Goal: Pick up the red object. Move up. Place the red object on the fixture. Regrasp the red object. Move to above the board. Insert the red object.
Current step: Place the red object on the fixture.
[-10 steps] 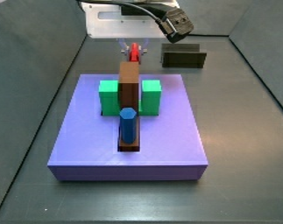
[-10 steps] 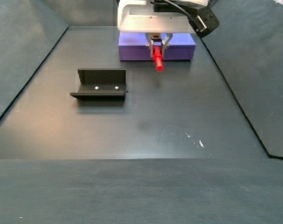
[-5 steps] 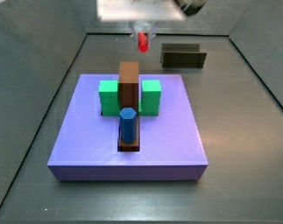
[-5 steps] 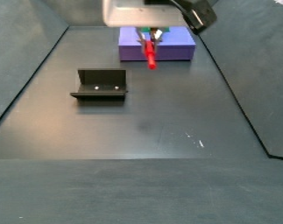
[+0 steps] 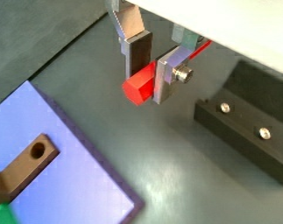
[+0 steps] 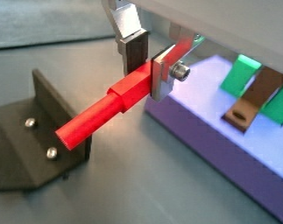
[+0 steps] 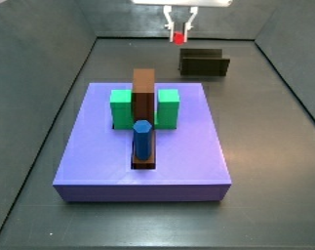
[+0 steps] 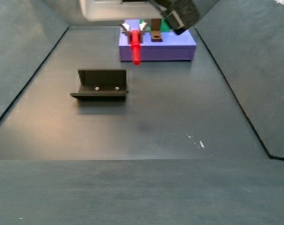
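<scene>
My gripper [image 7: 180, 21] hangs high over the floor between the board [image 7: 186, 156] and the fixture [image 7: 204, 64], shut on the red object [image 7: 179, 37]. In both wrist views the silver fingers [image 5: 168, 77] clamp one end of the red peg [image 6: 99, 112], and the rest of it sticks out past them. The fixture, a dark open holder, also shows in a side view [image 8: 100, 85] and in both wrist views [image 5: 243, 131] [image 6: 32, 144]. The lavender board carries two green blocks [image 7: 121, 107], a brown bar [image 7: 144, 88] and a blue peg [image 7: 142, 137].
Dark walls enclose the floor on all sides. The board [image 8: 173, 51] lies at the far end in a side view, with the red peg [image 8: 135, 48] hanging in front of it. The brown bar's holed end [image 5: 23, 164] shows in a wrist view.
The gripper has risen and moved away from the board's far edge toward the fixture side, carrying the red object with it. The board and the fixture have not moved.
</scene>
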Robot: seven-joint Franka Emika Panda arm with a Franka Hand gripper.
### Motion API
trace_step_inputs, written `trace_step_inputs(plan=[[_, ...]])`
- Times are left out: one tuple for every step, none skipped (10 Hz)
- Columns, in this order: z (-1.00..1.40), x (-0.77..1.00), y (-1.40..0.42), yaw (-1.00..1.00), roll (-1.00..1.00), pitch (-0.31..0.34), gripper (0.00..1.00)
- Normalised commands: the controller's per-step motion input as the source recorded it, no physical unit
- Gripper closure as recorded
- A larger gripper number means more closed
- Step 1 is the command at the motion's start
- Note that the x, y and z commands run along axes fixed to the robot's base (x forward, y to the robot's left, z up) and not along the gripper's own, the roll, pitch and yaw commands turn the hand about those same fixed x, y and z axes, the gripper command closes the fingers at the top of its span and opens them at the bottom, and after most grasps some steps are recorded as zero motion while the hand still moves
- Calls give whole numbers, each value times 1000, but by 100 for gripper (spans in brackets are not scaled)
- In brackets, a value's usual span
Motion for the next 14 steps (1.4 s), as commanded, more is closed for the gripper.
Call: trace_step_inputs(plan=[[97,520,51,-180,-1000,-31,100],[3,517,106,-240,-1000,-123,100],[11,531,100,-246,-1000,-137,100],[14,543,97,-254,-1000,-151,100],[14,549,97,-251,-1000,-151,100],[0,574,131,-246,-1000,-160,100],[-37,600,191,-263,-1000,-146,100],[-426,491,460,-109,-660,-26,100],[-491,394,226,0,-94,-63,100],[-594,457,206,0,0,-106,100],[-351,414,123,0,0,-14,100],[-211,106,0,0,0,-80,100],[-277,91,0,0,71,-111,100],[-309,94,0,0,97,-123,100]])
